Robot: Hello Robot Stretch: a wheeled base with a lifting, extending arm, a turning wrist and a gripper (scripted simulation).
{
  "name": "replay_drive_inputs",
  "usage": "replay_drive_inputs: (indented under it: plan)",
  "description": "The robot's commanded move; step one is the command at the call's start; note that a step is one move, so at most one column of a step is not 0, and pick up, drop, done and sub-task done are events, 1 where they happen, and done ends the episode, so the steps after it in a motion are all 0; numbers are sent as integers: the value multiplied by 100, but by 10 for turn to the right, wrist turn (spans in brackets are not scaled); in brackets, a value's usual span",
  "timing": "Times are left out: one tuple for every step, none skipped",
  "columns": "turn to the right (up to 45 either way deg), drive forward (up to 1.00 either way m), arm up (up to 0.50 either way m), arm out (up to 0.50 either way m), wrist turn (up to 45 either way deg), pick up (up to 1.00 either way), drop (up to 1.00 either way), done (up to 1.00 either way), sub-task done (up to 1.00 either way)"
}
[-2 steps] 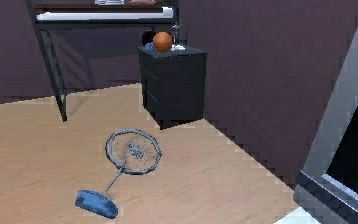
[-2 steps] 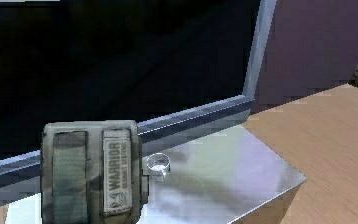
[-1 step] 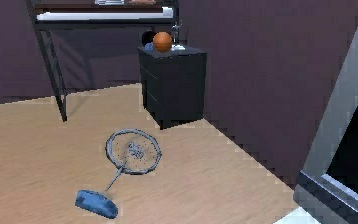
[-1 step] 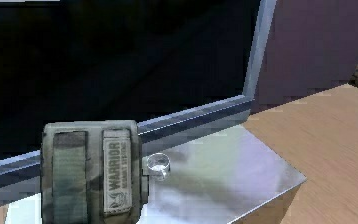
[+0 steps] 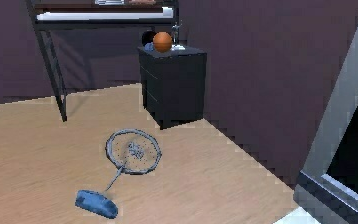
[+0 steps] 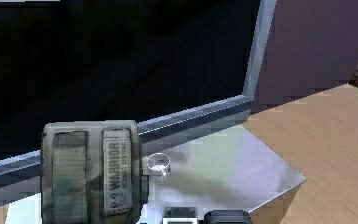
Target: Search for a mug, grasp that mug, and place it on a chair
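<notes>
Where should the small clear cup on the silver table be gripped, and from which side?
Probably across its upper wall, coming from the arm side view's right: the small clear cup stands upright, the grey-green roll crowds its left, the dark screen stands behind, and bare silver table lies to its right.

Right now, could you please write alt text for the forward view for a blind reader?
A dark bedside cabinet with an orange ball on top stands by a purple wall; a round wire object lies on the wooden floor before it.
</notes>
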Motion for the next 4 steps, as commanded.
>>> replay_drive_inputs:
  plan:
    - [0, 0, 0, 26, 0, 0, 0, 0, 0]
    - [0, 0, 0, 0, 450, 0, 0, 0, 0]
    - [0, 0, 0, 0, 450, 0, 0, 0, 0]
    - [0, 0, 0, 0, 450, 0, 0, 0, 0]
